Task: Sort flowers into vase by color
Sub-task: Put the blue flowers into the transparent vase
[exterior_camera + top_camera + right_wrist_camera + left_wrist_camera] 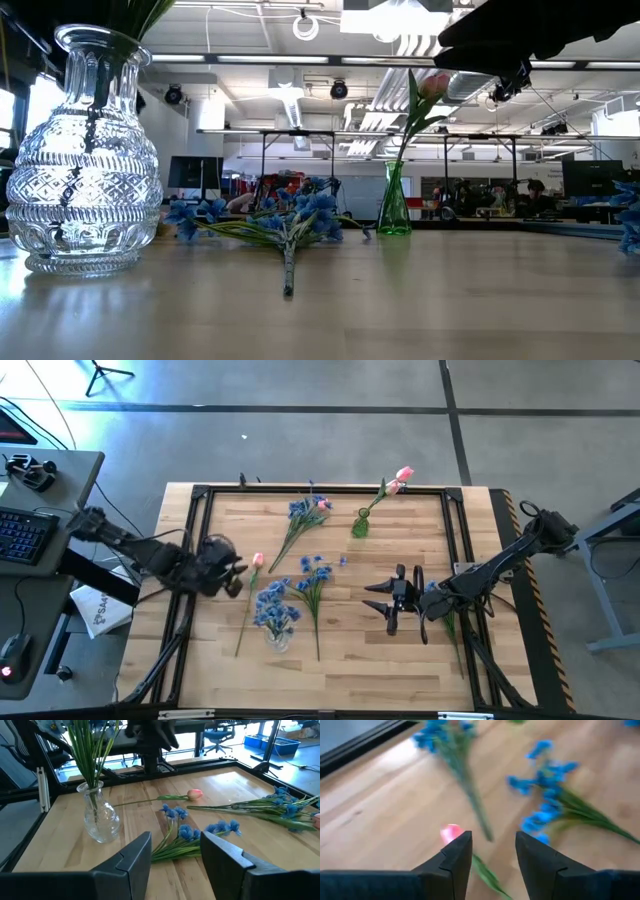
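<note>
A pink tulip (257, 560) lies on the table with its stem running toward the near edge. My left gripper (240, 572) hovers open just left of its head; in the left wrist view the tulip head (451, 832) sits beside one finger and the stem (487, 875) passes between the fingers, with no touch showing. My right gripper (378, 598) is open, pointing left at a lying blue flower (315, 580), whose stems (175, 851) show between its fingers. A clear vase (276, 632) holds blue flowers. A green vase (360, 525) holds pink tulips (402, 480).
Another blue flower (300, 520) lies near the far edge with a pink head (323, 505) beside it. A black frame (200, 495) borders the wooden table. In the low view the clear vase (85, 170) stands close on the left and the green vase (393, 205) farther back.
</note>
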Controlling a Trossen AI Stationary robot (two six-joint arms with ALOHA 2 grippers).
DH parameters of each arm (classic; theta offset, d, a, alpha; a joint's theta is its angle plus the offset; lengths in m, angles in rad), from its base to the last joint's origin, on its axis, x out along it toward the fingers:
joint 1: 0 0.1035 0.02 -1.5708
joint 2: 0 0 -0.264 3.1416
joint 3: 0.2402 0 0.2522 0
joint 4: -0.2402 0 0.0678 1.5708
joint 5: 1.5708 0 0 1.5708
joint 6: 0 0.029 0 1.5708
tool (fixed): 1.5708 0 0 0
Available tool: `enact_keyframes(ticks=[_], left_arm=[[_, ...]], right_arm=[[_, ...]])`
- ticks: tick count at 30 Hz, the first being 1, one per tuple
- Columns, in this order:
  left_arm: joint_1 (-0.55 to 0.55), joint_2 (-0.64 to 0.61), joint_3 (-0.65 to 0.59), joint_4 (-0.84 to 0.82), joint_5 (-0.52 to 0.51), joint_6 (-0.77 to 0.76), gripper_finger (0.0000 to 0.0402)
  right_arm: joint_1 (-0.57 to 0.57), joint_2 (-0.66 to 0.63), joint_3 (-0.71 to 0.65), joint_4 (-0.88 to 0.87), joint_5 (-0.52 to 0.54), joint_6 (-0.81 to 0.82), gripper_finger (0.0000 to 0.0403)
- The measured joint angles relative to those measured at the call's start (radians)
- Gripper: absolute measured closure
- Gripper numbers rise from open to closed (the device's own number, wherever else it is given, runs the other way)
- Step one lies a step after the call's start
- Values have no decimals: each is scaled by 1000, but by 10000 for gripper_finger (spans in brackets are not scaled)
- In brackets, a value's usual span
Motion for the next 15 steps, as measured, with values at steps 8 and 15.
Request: enact_keyframes(ticks=[8,15], left_arm=[[356,109,-34,209,114,227,197],[591,322,-68,608,320,427,156]], right_arm=[[0,16,0,-1,27,19,238],[0,99,0,27,36,51,238]])
